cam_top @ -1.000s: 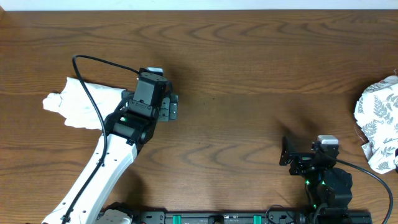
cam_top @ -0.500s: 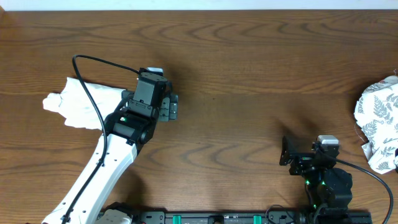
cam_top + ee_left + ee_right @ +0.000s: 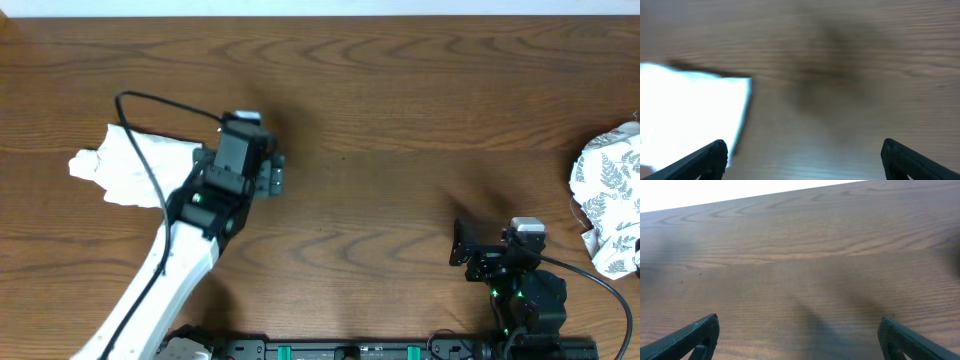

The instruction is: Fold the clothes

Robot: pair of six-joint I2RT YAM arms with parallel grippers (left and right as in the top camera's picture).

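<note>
Left gripper (image 3: 272, 176) leftward; fern cloth (image 3: 607, 195) — overhead-only

Dark wooden table (image 3: 400, 120) under even light.
Its brown top, marked with wavy grain, stretched ahead of the right fingers (image 3: 695, 335) to its far edge, where a bright white strip (image 3: 700, 190) lay beyond.

Two pieces of cloth are lying on one wooden table (image 3: 400, 90) — one plain white T-shirt (image 3: 105, 170) at the left of the overhead frame and one fern-printed cloth (image 3: 608, 190) at the right edge. Two robot arms are reaching in from the bottom: one left arm (image 3: 170, 270), one right arm (image 3: 530, 300). Each is carrying one gripper — the left gripper (image 3: 279, 172) and the right gripper (image 3: 458, 243) — making four fingers (image 3: 705, 157) in all.
</note>
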